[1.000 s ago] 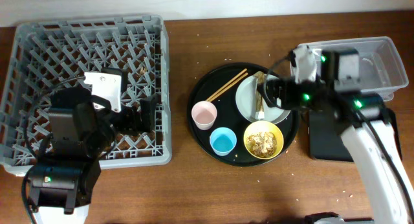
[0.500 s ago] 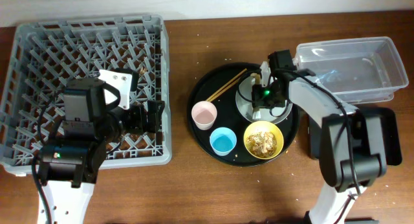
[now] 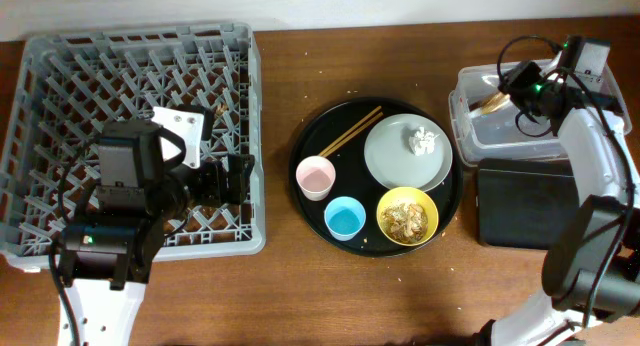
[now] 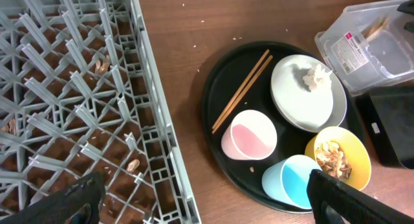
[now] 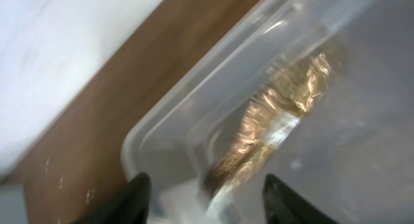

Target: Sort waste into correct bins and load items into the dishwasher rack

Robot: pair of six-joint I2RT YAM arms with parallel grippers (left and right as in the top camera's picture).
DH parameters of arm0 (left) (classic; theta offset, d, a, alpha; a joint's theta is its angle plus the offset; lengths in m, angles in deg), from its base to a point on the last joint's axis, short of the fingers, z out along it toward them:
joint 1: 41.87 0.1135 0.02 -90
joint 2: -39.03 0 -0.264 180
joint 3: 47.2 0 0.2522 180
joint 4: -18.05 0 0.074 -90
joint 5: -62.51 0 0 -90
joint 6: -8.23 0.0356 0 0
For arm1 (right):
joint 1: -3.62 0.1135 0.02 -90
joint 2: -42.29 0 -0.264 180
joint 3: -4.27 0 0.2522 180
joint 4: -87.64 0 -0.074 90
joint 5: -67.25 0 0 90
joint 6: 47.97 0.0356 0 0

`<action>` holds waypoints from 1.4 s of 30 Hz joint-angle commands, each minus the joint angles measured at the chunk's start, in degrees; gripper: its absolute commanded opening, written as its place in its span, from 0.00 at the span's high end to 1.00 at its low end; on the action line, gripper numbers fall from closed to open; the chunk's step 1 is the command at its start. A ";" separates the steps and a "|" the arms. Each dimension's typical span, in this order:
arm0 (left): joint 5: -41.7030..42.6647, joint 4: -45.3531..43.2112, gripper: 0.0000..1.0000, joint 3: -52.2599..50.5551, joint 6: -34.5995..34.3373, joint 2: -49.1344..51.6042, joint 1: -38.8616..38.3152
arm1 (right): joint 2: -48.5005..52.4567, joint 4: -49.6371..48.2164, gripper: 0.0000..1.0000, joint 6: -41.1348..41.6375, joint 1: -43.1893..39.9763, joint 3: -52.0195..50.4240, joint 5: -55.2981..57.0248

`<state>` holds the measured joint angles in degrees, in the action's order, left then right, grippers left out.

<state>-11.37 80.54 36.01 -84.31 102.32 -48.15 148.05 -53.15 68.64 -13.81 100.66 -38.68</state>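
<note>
My right gripper (image 3: 503,88) (image 5: 207,198) is open over the left end of the clear plastic tub (image 3: 462,136) (image 5: 168,114). The thin brown wrapper (image 3: 490,103) (image 5: 278,127) lies inside the tub between the fingers. The crumpled white tissue (image 3: 423,139) sits on the white plate (image 3: 395,161). Shredded food scraps (image 3: 406,218) fill the yellow bowl (image 3: 385,211). The pink cup (image 3: 315,176), blue cup (image 3: 345,219) and wooden chopsticks (image 3: 350,132) lie on the round black tray. My left gripper (image 3: 236,178) (image 4: 207,204) is open and empty over the right edge of the grey dishwasher rack (image 3: 60,56) (image 4: 65,88).
The shallow black rectangular tray (image 3: 525,201) (image 4: 394,127) lies just in front of the clear tub. The round black tray (image 3: 305,146) holds the dishes mid-table. A few crumbs lie in the rack floor (image 4: 101,65). Bare wooden table (image 3: 290,286) runs along the front.
My right gripper has moved from the white plate to the clear tub with the brown wrapper, which now lies in the tub between open fingers. The left arm shifted slightly, then stayed still.
</note>
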 commanded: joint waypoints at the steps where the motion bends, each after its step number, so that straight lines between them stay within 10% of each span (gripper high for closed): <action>1: 0.70 -0.02 0.01 0.98 0.68 0.02 0.07 | -8.76 6.78 0.42 -12.79 1.53 0.98 -14.88; 5: 0.68 -0.07 0.01 0.98 0.68 0.02 0.07 | -11.65 23.80 0.42 -16.33 13.09 0.50 -3.89; 9: 0.68 -0.04 0.01 0.98 0.68 0.02 0.07 | -1.36 17.99 0.41 -13.44 26.99 -2.73 26.84; 13: 0.68 0.00 0.01 0.98 0.70 0.02 0.07 | 7.80 9.49 0.37 -13.27 26.03 -2.73 25.35; 17: 0.68 0.00 0.01 0.98 0.68 0.02 0.07 | 10.67 10.54 0.94 -9.14 26.10 -2.73 18.40; 27: 0.68 0.00 0.01 0.98 0.68 0.02 0.07 | -5.25 5.11 0.96 -6.16 7.10 3.41 11.76; 29: 0.70 0.00 0.01 0.98 0.68 0.00 0.07 | -0.24 3.85 0.31 -6.80 6.08 3.45 13.03; 30: 0.70 0.02 0.01 0.98 0.66 -0.04 0.07 | -0.20 5.20 0.20 -6.75 5.75 3.54 12.83; 38: -6.21 -0.02 0.01 1.01 -6.99 -2.82 0.09 | -21.18 42.01 0.27 -9.86 22.60 6.36 2.43; 42: -7.43 0.17 0.01 1.01 -7.28 -7.04 0.07 | -19.93 44.59 0.39 -9.88 39.08 1.84 4.63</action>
<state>-17.07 80.48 36.23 -90.26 97.88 -48.15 127.59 -7.16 59.31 19.98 105.10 -35.81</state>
